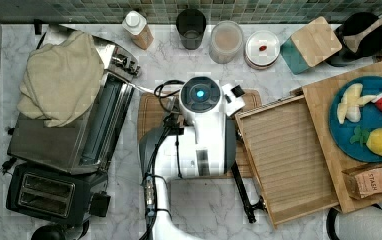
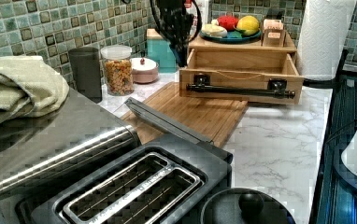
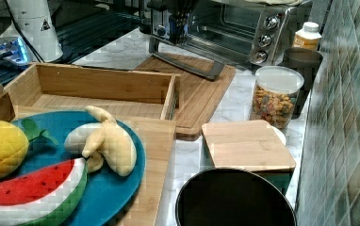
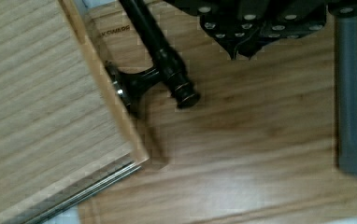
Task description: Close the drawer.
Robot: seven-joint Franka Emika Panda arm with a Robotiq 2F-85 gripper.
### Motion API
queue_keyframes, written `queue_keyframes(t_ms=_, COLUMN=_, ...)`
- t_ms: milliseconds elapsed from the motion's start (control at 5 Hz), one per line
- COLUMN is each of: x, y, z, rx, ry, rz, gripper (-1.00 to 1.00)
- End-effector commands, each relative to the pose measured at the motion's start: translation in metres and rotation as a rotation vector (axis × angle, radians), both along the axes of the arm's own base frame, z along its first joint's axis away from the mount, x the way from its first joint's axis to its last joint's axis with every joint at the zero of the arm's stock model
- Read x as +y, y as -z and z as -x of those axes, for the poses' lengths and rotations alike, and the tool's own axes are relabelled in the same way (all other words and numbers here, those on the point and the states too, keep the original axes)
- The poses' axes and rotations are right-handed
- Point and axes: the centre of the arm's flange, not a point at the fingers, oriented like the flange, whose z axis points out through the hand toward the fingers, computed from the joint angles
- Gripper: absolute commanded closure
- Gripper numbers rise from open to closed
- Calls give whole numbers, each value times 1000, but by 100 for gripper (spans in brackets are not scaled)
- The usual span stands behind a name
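Marble counter: drawer (image 1: 284,160) stands pulled out, gripper (image 4: 242,51) beside its handle (image 4: 160,44), poised to push; finger opening unclear.

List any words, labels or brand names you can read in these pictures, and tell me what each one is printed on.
"STASH": on the brown tea box beside the blue plate in the top view.
Printing on the cutting board near the drawer handle in the wrist view: too blurred to read.
Label on the white-capped bottle in the right view: too small to read.
Triangular warning sign on the white robot base: no legible words.
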Motion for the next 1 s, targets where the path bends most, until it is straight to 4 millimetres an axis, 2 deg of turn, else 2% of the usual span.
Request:
queue_keyframes(t_ms=200, x=27, y=14, z=48, rx=-83, ry=-383, rz=41, gripper=100)
queue_keyframes(t_ms=600, x=-1, y=34, z=76, rx=-104, ry=-538, rz=61, gripper=100)
queue_keyframes(t_ms=1000, x=-1, y=62, z=113, rx=-123, ry=-549, rz=43, gripper=100)
